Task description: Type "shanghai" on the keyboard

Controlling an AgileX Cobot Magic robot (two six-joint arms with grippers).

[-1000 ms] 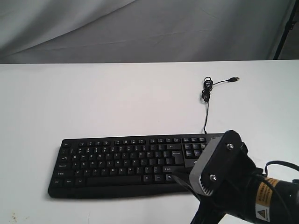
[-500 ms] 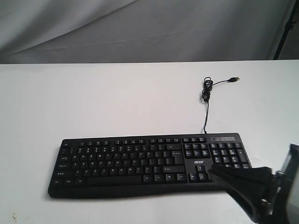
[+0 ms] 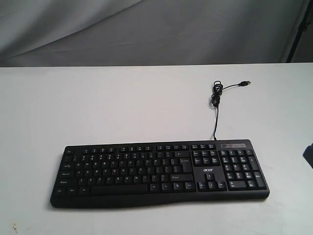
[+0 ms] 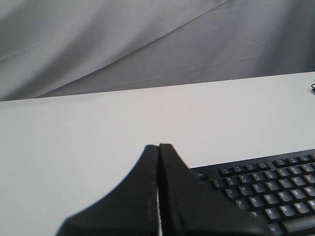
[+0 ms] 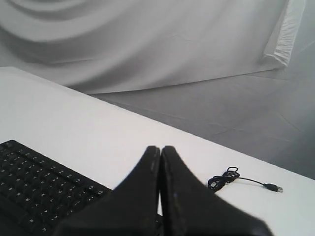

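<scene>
Exterior view: the keyboard (image 3: 159,174) lies flat on the white table (image 3: 98,107). Its cable (image 3: 215,115) runs off to a small coil and a loose USB plug (image 3: 246,83). The right arm, which hung over the number-pad end half a second ago, has pulled out of frame. A dark sliver (image 3: 309,155) at the right edge may be part of it, though too little shows to be sure. The keyboard has not shifted. Grey draped cloth (image 3: 146,29) closes the room behind.

Left wrist view: the left gripper (image 4: 158,147) has its fingers (image 4: 145,172) pressed together with no gap, holding nothing and touching nothing. One end of the keyboard (image 4: 266,189) lies just beside and beyond the fingertips, with bare table (image 4: 74,137) ahead of them.

Right wrist view: the right gripper (image 5: 160,148) is likewise closed tight and empty, clear of the keys. The keyboard (image 5: 39,187) lies beside its fingers (image 5: 142,187) on one side. The coiled cable (image 5: 224,178) and USB plug (image 5: 275,188) lie apart on the other, with cloth (image 5: 147,44) beyond.
</scene>
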